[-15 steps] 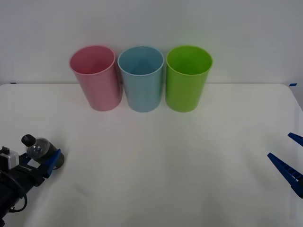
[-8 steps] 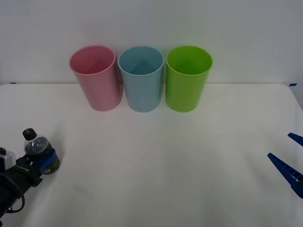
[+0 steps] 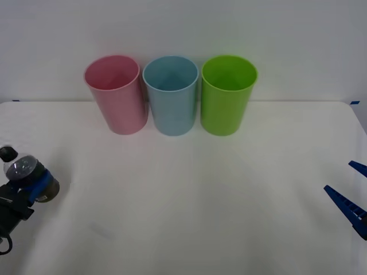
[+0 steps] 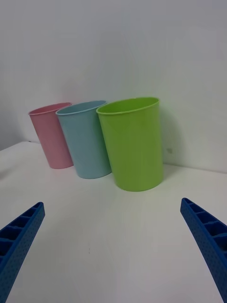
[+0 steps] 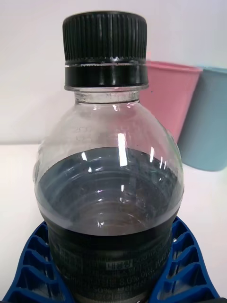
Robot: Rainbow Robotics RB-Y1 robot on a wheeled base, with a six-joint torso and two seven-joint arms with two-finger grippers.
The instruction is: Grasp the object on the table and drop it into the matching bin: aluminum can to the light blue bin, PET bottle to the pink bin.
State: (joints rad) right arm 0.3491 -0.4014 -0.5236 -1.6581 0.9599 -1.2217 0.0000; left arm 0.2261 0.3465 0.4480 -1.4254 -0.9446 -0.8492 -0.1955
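The PET bottle (image 3: 22, 172), small and clear with a black cap and a dark label band, is at the table's far left, held in my left gripper (image 3: 35, 186), which is shut on its body. In the left wrist view the PET bottle (image 5: 111, 180) stands upright close up, with blue fingers (image 5: 189, 265) hugging both sides of its label. The pink bin (image 3: 117, 94) and the light blue bin (image 3: 172, 94) stand side by side at the back of the white table (image 3: 189, 195). My right gripper (image 3: 351, 197) waits open at the right edge.
A lime green bin (image 3: 226, 94) stands right of the light blue one, touching or nearly so. The right wrist view shows the lime green bin (image 4: 135, 144), the light blue bin (image 4: 85, 139) and the pink bin (image 4: 51, 135) in a row before a white wall.
My left gripper closed around the bottle and has carried it to the left and a little up. The right arm has stayed still.
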